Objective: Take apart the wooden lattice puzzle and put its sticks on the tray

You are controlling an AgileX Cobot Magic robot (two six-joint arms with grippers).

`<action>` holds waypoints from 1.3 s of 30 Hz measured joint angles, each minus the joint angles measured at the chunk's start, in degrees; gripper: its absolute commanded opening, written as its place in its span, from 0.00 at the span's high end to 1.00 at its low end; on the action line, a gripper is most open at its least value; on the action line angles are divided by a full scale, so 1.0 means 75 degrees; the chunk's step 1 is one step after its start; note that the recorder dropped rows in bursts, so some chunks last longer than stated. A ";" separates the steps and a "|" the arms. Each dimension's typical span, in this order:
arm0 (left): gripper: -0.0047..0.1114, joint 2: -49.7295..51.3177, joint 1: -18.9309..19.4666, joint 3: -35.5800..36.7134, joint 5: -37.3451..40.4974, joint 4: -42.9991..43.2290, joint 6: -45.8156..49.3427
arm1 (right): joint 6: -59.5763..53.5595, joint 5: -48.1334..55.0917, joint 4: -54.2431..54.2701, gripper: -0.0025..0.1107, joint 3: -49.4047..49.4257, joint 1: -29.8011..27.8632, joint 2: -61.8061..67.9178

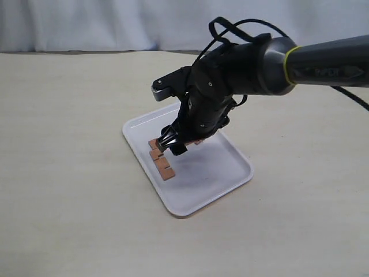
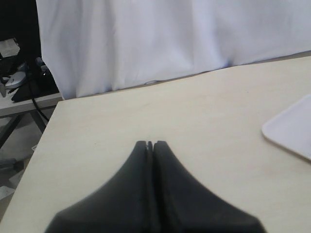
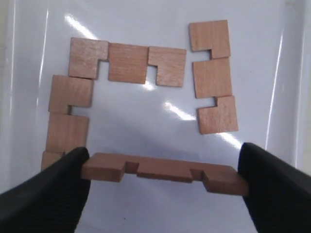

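gripping the fourth stick by its two ends in the right gripper just over the tray, to lay it flat near the three sticks there, with left gripper shut, empty, off left.

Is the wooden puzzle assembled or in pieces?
In pieces: three sticks lie flat, not interlocked, on the tray; the right gripper holds the fourth stick by its ends.
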 measured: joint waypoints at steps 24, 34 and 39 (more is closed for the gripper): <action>0.96 0.0000 0.0000 0.0000 0.0000 0.0000 0.0000 | 0.0194 0.0337 0.0139 0.93 -0.0014 0.0000 -0.1131; 0.96 0.0000 0.0000 0.0000 0.0000 0.0000 0.0000 | 0.0194 0.1042 0.0493 0.94 0.0795 -0.0051 -0.1341; 0.96 0.0000 0.0000 0.0000 0.0000 0.0000 0.0000 | 0.0194 0.1251 0.0827 0.94 0.1450 -0.0699 -0.2250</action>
